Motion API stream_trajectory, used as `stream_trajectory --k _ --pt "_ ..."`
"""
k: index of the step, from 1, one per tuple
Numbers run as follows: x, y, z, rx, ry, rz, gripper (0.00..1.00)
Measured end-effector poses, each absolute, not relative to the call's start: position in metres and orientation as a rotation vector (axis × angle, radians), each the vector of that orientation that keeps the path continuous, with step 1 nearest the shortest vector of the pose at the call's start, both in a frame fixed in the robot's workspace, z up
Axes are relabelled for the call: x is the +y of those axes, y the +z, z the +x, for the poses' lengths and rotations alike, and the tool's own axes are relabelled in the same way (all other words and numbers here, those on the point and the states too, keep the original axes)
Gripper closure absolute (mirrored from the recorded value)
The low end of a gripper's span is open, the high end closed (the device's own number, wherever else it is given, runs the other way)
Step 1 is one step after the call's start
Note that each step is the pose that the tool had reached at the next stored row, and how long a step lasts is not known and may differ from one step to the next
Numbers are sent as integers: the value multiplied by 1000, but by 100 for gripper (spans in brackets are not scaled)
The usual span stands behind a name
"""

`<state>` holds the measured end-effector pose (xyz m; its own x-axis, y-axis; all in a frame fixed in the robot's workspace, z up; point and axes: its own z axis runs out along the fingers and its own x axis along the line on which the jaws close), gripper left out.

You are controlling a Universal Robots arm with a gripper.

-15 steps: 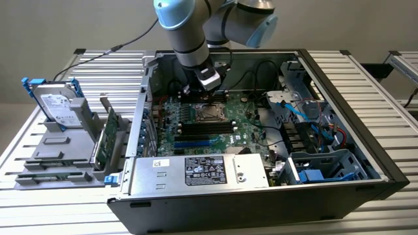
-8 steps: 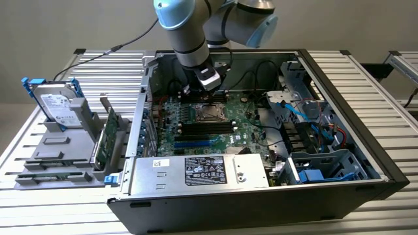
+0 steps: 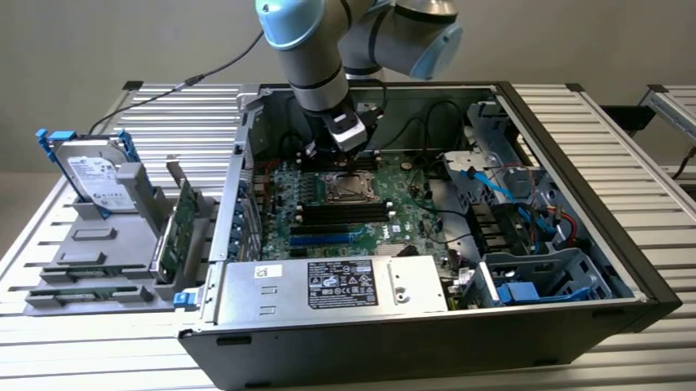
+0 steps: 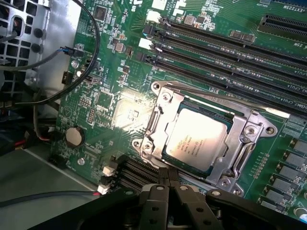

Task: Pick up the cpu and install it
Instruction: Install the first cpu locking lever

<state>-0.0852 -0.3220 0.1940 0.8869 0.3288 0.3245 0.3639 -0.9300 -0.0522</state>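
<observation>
hovering above the socket (image 4: 206,139), gripper (image 4: 169,189) pinched closed, empty; cpu (image 4: 195,140) seated inside. risks clipping its metal frame, judging by closeness.

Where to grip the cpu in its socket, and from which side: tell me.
Judging from the wrist view, the cpu lies flat in the socket frame, its metal top facing up. Come from straight above. Grip two opposite edges of the raised silver lid, though the frame crowds them, so clearance looks tight.
</observation>
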Motion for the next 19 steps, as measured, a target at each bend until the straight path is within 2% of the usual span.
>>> stream_trajectory --k 19 --pt "-322 191 -81 -529 -477 -2929 89"
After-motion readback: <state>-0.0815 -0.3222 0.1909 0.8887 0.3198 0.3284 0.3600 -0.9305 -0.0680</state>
